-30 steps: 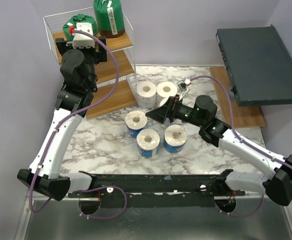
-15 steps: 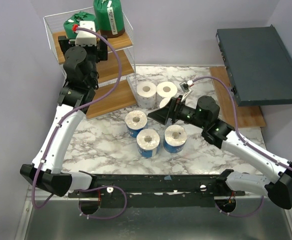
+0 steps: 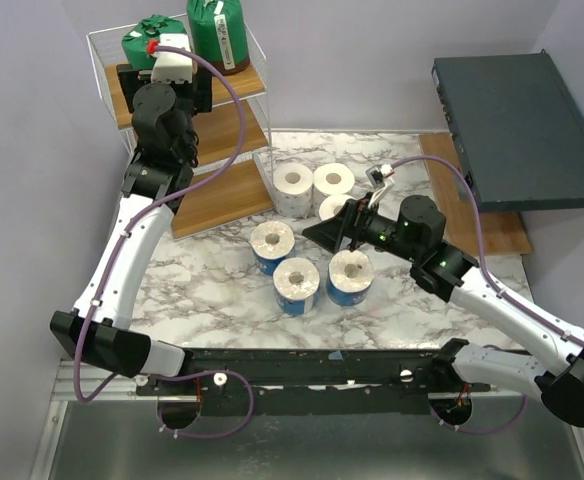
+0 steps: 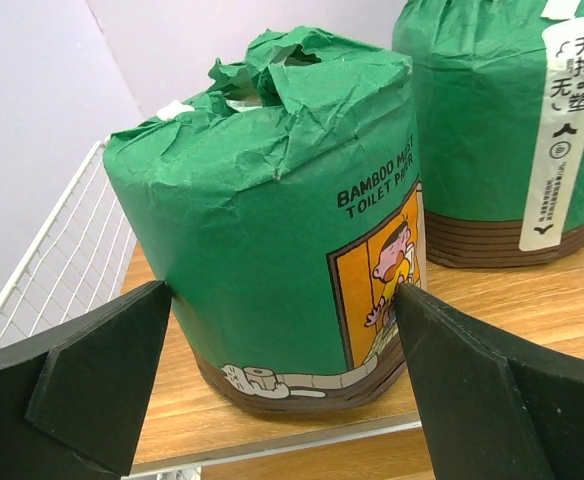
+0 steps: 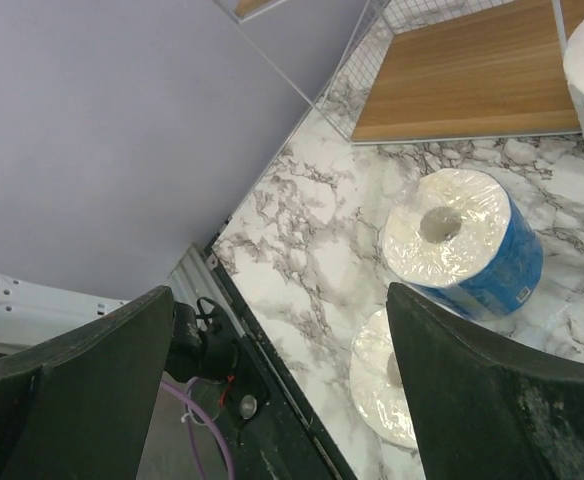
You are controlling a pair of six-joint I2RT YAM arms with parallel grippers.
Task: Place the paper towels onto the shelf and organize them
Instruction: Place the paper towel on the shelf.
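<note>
The shelf [image 3: 227, 192] stands at the far left corner of the bench [image 3: 197, 290]. On its top board two green-wrapped rolls stand upright, close together: the nearer green roll [image 4: 272, 200], and the second green roll [image 4: 492, 130] behind it and to the right. The left fingers [image 4: 102, 370] are spread wide, one on each side of the nearer green roll's lower half. Whether they touch its wrapper I cannot tell.

Near the middle of the bench three blue-printed rolls [image 3: 297, 285] stand upright in a tight cluster. Plain white rolls [image 3: 292, 188] stand just beyond them, beside the shelf's lowest board, one partly hidden by the right arm. The right fingers [image 5: 82, 400] are spread apart and hold nothing, hovering over the cluster and pointing toward the left edge. A dark grey flat box [image 3: 522, 130] lies at the far right corner.
</note>
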